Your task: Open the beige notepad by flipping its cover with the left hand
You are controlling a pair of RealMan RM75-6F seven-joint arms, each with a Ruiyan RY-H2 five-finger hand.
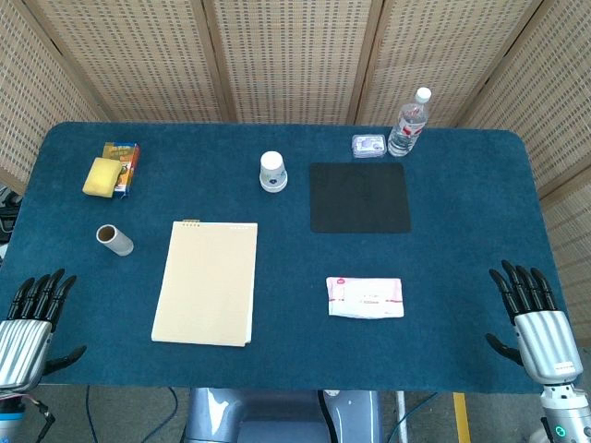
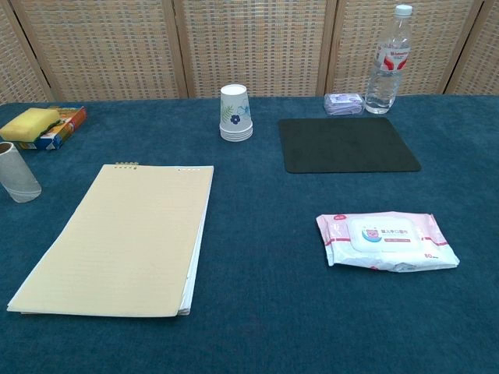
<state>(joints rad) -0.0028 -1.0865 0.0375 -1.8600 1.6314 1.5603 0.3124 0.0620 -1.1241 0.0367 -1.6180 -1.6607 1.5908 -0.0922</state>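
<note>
The beige notepad (image 1: 206, 282) lies flat and closed on the blue table, left of the middle, its bound edge at the far end; the chest view shows the notepad (image 2: 122, 238) with its pages at the right edge. My left hand (image 1: 28, 328) hovers at the table's near left corner, fingers spread and holding nothing, well left of the notepad. At the near right corner my right hand (image 1: 536, 328) is likewise open with fingers apart. Neither hand appears in the chest view.
A grey roll (image 1: 114, 240) lies left of the notepad, with a yellow sponge on a box (image 1: 111, 171) behind it. A paper cup (image 1: 273, 172), black mat (image 1: 359, 197), wet-wipes pack (image 1: 365, 297), small case (image 1: 368, 146) and water bottle (image 1: 410, 124) stand on the table (image 1: 462, 268).
</note>
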